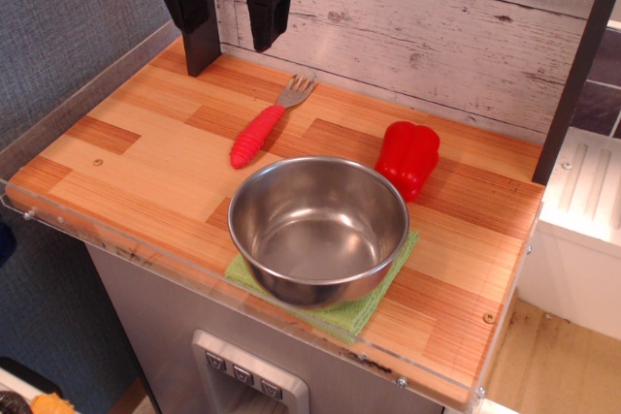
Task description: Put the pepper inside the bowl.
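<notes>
The tool point(231, 7) is cut off by the top edge of the picture; only its two dark fingers and part of the crossbar show, and the arm above is out of view. The bowl point(318, 227) hides the middle of the green cloth point(357, 309) beneath it, leaving only the cloth's front and right margins visible. The bowl's rim also covers the lower left part of the pepper point(408, 158), and the pepper's stem cannot be made out. The counter point(146, 143) stays in view at its near right corner, just above the bottom edge.
</notes>
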`<state>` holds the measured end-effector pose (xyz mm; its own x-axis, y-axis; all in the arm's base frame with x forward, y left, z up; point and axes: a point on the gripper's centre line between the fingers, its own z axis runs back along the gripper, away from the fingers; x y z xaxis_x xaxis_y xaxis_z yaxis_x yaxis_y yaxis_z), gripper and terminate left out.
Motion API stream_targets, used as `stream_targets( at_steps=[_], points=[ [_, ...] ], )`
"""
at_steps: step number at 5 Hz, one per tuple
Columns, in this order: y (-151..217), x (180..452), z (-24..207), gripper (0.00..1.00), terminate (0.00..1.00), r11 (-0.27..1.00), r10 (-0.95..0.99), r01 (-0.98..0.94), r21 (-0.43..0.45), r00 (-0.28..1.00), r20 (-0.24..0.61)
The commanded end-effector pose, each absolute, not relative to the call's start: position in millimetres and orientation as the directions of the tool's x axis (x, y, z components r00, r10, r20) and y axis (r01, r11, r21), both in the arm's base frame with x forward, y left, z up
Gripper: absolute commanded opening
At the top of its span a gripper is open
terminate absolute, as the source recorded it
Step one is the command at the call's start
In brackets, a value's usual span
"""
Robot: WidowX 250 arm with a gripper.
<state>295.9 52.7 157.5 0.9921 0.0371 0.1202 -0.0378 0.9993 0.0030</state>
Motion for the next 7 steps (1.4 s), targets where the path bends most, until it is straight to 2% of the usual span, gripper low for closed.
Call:
stream_targets(
  at_steps=[1, 2, 3, 5, 6, 7],
  points=[
    [53, 296, 158, 1.00, 0.00, 0.999, 0.037, -0.038, 0.003, 0.992, 0.120],
    [46, 298, 151, 1.00, 0.00, 0.997, 0.020, -0.011, -0.075, 0.991, 0.132],
    [29, 312, 146, 1.00, 0.00, 0.996, 0.022, -0.010, -0.085, 0.990, 0.143],
    [-30, 367, 124, 1.00, 0.00, 0.996, 0.068, -0.058, -0.067, 0.987, 0.148],
    [-44, 380, 112, 1.00, 0.00, 0.995, 0.087, -0.078, -0.068, 0.985, 0.152],
    [-48, 380, 97, 1.00, 0.00, 0.992, 0.118, -0.112, -0.051, 0.984, 0.131]
  ],
)
